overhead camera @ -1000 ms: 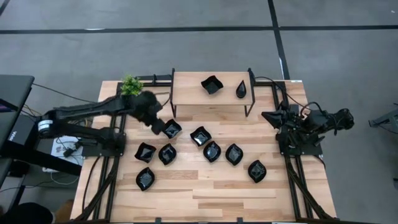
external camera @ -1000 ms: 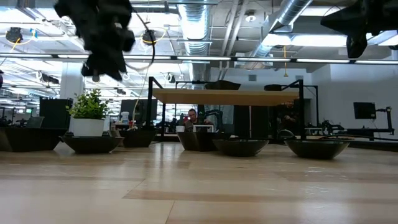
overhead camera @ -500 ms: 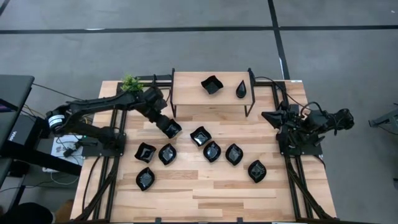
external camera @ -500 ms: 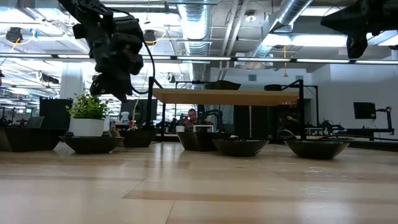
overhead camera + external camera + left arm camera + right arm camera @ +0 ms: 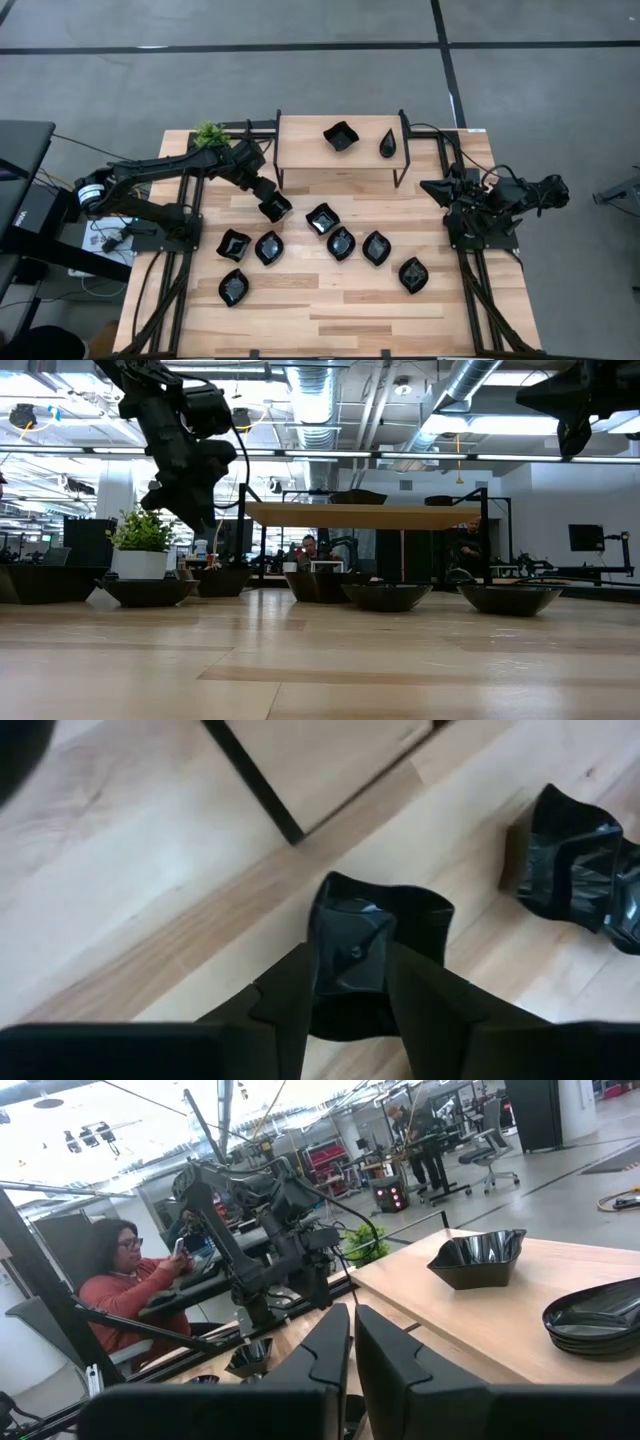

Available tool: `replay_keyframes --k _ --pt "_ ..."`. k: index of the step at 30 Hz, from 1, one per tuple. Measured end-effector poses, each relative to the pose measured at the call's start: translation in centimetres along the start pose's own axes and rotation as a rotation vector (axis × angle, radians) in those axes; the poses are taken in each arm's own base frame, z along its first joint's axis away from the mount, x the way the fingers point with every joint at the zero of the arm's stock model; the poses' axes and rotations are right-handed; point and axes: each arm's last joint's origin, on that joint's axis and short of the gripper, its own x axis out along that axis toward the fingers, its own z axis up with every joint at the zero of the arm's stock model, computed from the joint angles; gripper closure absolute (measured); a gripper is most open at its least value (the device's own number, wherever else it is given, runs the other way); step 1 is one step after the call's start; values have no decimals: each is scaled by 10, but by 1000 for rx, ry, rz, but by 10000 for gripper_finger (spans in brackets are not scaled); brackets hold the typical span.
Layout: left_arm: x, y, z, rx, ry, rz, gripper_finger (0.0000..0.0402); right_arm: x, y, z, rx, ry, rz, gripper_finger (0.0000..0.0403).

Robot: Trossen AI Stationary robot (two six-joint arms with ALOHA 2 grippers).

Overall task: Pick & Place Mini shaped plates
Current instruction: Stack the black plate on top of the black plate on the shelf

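1. Glossy black wavy-edged plate (image 5: 375, 945) sits on the table just before the raised shelf (image 5: 340, 160); left gripper (image 5: 270, 207) hovers there, fingers parted above it.
2. Approach step, I'd say: next, lower and close.
3. Right gripper (image 5: 352, 1342) waits closed, table's right edge.

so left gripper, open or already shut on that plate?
Open. In the left wrist view the left gripper has its fingers parted above a wavy-edged square plate on the table, not pinching it.
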Motion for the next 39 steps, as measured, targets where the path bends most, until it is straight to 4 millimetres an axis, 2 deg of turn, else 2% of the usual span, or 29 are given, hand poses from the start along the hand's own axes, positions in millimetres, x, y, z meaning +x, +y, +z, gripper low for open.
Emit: replay_keyframes --k 5,13,17,24,33,39 --pt "0 -2 -1 13 4 -13 256 0 0 0 0 0 0 386" --pt "1 -12 -6 57 23 -41 184 0 0 0 0 0 -1 386" --pt "10 -16 -20 116 67 -44 165 0 0 0 0 0 0 386" --pt "22 -7 -33 147 80 3 160 0 0 0 0 0 -1 386" --pt "31 -4 -32 131 13 25 160 0 0 0 0 0 0 386" --pt "55 -2 -35 144 99 68 174 0 0 0 26 -1 0 386"
